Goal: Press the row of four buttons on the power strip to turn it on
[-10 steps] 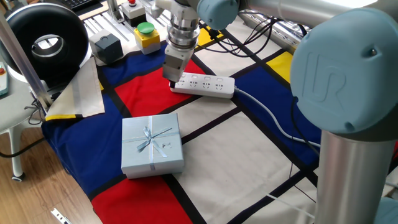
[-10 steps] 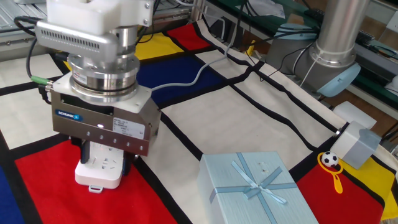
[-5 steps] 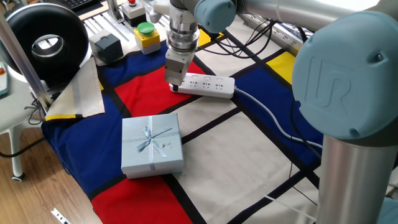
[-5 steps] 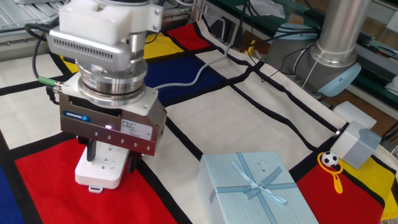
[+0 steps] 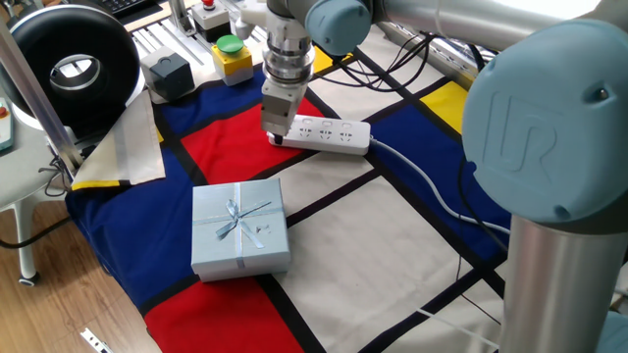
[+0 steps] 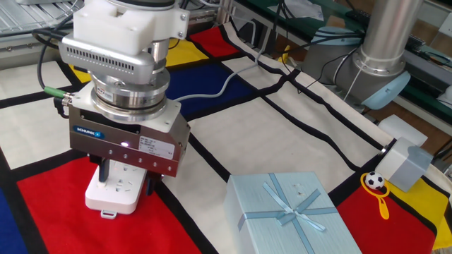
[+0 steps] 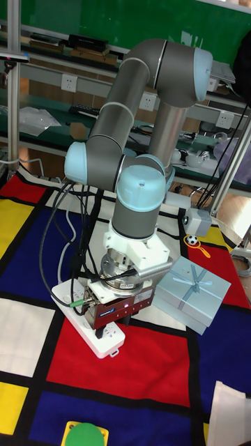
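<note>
The arm reached down steeply, its wrist vertical over the near end of the power strip, which lay on the checked cloth across a red and a white panel. The gripper hung just above that end of the strip, its two dark fingers pointing down with a gap between them, gripping nothing. Whether a fingertip touched the strip could not be told. A pale blue gift box sat near, to the side.
</note>
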You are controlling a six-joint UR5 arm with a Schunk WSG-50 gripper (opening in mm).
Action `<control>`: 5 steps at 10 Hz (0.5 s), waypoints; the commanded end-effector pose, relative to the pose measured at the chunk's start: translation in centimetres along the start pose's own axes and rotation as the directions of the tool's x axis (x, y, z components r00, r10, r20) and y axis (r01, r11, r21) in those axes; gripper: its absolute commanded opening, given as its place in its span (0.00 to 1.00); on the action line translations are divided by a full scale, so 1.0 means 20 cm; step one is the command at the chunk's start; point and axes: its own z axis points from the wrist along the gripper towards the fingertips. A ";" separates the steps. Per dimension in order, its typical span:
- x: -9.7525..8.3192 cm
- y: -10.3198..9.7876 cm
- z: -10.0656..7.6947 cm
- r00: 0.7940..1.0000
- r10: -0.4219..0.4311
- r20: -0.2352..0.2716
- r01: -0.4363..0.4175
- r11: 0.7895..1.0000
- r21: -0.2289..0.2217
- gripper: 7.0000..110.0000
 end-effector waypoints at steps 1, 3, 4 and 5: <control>-0.02 0.01 0.00 1.000 0.009 0.014 -0.009 1.000 -0.015 0.57; -0.04 0.02 0.00 1.000 0.010 0.027 -0.009 1.000 -0.025 0.57; -0.05 0.02 0.00 1.000 0.010 0.028 -0.009 1.000 -0.024 0.57; -0.05 0.01 0.00 1.000 0.010 0.028 -0.009 1.000 -0.024 0.57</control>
